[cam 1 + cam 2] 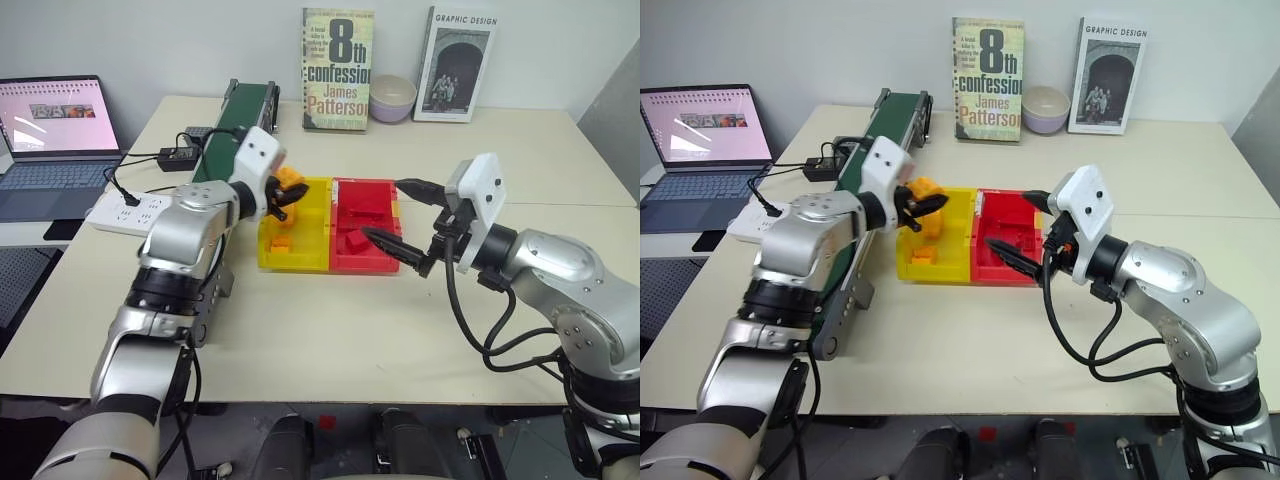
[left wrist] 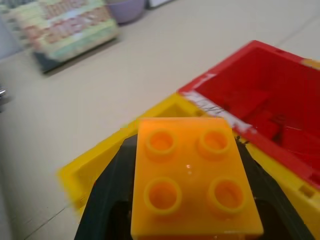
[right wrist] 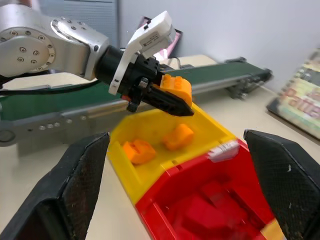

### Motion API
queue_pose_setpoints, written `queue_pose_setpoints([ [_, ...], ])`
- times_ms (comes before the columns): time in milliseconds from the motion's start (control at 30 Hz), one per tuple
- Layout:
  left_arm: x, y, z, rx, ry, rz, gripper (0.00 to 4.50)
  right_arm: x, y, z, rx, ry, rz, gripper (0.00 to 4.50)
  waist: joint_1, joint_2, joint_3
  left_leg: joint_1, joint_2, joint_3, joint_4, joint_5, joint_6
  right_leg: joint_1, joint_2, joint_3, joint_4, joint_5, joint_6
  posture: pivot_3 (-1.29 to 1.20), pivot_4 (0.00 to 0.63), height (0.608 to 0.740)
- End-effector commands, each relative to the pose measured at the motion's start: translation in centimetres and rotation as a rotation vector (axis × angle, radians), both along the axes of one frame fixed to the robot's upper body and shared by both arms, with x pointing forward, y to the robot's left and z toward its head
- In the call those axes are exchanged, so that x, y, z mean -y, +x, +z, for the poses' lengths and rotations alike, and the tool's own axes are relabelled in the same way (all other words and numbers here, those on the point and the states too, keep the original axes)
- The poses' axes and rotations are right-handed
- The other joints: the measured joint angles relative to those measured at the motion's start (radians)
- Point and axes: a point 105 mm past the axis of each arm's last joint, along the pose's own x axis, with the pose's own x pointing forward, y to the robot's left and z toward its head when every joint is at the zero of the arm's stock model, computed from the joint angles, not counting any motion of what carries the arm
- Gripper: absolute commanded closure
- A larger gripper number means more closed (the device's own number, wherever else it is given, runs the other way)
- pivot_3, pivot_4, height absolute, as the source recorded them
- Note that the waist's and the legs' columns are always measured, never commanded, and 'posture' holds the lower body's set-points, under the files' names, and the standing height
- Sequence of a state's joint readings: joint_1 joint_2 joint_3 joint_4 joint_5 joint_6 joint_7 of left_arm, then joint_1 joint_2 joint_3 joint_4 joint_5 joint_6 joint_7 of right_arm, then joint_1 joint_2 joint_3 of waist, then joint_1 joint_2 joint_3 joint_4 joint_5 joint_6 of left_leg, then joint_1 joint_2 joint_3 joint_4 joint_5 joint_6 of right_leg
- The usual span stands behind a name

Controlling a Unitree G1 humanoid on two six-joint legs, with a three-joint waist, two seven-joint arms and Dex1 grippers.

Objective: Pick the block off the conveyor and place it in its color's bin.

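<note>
Beige table point(image 1: 330, 330) at frame centre w/ conveyor point(image 1: 890, 120) running up the left side, left gripper point(image 1: 924, 207) clamped on the block point(image 1: 927, 192), held above the bin point(image 1: 952, 262) mid-frame, while right gripper point(image 1: 400, 215) hangs w/ fingers spread wide over red tray point(image 1: 375, 262) just right.

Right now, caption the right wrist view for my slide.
Left gripper holds the orange block above the yellow bin, right gripper open.
</note>
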State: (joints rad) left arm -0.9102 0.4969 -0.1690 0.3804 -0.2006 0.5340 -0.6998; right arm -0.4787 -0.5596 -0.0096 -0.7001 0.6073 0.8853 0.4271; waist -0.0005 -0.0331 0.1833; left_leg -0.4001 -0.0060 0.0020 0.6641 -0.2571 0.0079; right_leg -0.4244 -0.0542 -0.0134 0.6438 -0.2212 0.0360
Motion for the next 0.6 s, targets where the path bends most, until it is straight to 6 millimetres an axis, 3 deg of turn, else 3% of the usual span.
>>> queue_pose_setpoints([
  [33, 0.4, 1.0, 0.2, 0.025, 0.049, -0.046, 2.21, 0.5, -0.9, 0.7, 0.051, 0.021, -0.077, 0.0, -0.002, 0.0, 0.0, 0.0, 0.0, 0.001, 0.0, 0.0, 0.0, -0.001, 0.0, 0.001, 0.0, 0.0, 0.0, 0.0, 0.15, 0.74],
  [367, 0.1, 1.3, 1.1, 0.033, 0.06, -0.062, 0.24, 1.4, -1.1, 1.3, 0.057, 0.029, -0.127, 0.0, -0.001, 0.0, 0.0, -0.001, 0.0, 0.0, 0.001, 0.0, 0.0, 0.0, 0.0, 0.0, 0.0, 0.0, 0.001, 0.0, 0.15, 0.74],
  [467, -0.5, 0.5, 1.4, 0.03, 0.061, -0.076, 0.05, 1.5, -1.0, 1.4, 0.049, 0.028, -0.109, 0.0, -0.002, 0.0, 0.0, -0.001, 0.0, 0.0, 0.001, 0.0, 0.0, -0.001, 0.0, 0.0, 0.0, 0.0, 0.001, 0.0, 0.15, 0.74],
  [600, -4.9, -2.7, 3.4, 0.034, 0.057, -0.069, 0.05, 1.6, 0.6, 2.1, 0.05, -0.011, -0.028, 0.0, -0.02, 0.0, 0.0, 0.0, 0.001, 0.001, 0.0, 0.0, 0.0, -0.001, 0.001, 0.001, 0.001, 0.0, 0.001, 0.0, 0.15, 0.74],
])
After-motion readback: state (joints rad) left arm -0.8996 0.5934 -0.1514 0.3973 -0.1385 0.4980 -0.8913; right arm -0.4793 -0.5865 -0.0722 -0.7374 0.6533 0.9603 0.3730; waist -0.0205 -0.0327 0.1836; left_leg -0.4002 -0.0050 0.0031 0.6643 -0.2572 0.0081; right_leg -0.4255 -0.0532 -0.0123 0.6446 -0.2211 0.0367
